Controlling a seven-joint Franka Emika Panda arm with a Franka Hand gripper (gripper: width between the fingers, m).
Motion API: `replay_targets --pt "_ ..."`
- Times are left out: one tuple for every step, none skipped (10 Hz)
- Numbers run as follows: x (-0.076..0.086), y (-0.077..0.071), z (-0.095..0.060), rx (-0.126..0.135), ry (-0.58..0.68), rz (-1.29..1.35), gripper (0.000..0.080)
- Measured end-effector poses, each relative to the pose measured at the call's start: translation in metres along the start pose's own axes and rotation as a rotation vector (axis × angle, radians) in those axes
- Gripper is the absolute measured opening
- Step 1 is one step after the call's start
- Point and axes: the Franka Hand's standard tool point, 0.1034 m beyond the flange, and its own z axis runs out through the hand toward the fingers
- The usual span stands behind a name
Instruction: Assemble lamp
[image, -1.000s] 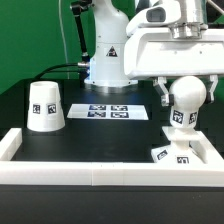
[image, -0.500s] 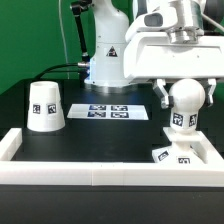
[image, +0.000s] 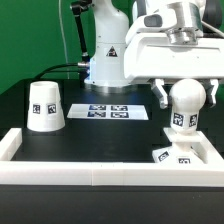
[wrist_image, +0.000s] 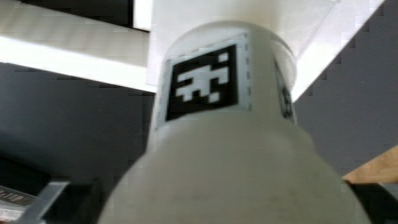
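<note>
Exterior view, writing: no words can be read. A warning triangle (image: 112, 52) sits on the Franka arm's pedestal (image: 108, 62), and black-and-white square tags mark the lamp parts.
Wrist view, label: one square tag (wrist_image: 210, 85) fills the middle of the bulb's neck, its pattern sharp, with no letters on it.
Change: the bulb (image: 186, 102) and the gripper (image: 188, 96) have stayed in place since a second ago. The shade, base and marker board lie as before.
Gripper: its two fingers (image: 163, 97) stand on either side of the bulb's ball top and are starting to let go of it, the bulb standing upright in the base.
Bulb: between the fingers, neck pointing down.
Base (image: 176, 155): just beneath the gripper, flat in the corner of the white rail frame (image: 90, 171).
Shade (image: 45, 107): well apart from the gripper, toward the exterior view's left, wide end down on the table.
Marker board (image: 112, 111): flat on the table, between the shade and the gripper.
</note>
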Motion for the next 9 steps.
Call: replay_targets --pt "0.0 0.0 0.0 0.0 0.0 0.0 0.069" --pt "0.003 0.001 -0.005 0.002 -0.012 0.002 0.069" --pt "0.008 0.003 -0.013 0.003 -0.017 0.003 0.0698" --pt "0.009 0.004 -0.018 0.013 -0.063 0.004 0.0698" --pt "0.011 0.007 -0.02 0.011 -0.064 0.001 0.0699" --pt "0.01 0.009 -0.02 0.01 -0.071 -0.001 0.0699" --pt "0.002 0.006 -0.019 0.038 -0.181 0.001 0.0699" --pt "0.003 0.004 -0.019 0.059 -0.255 0.002 0.0699" --pt "0.001 0.003 -0.018 0.074 -0.313 0.002 0.0699"
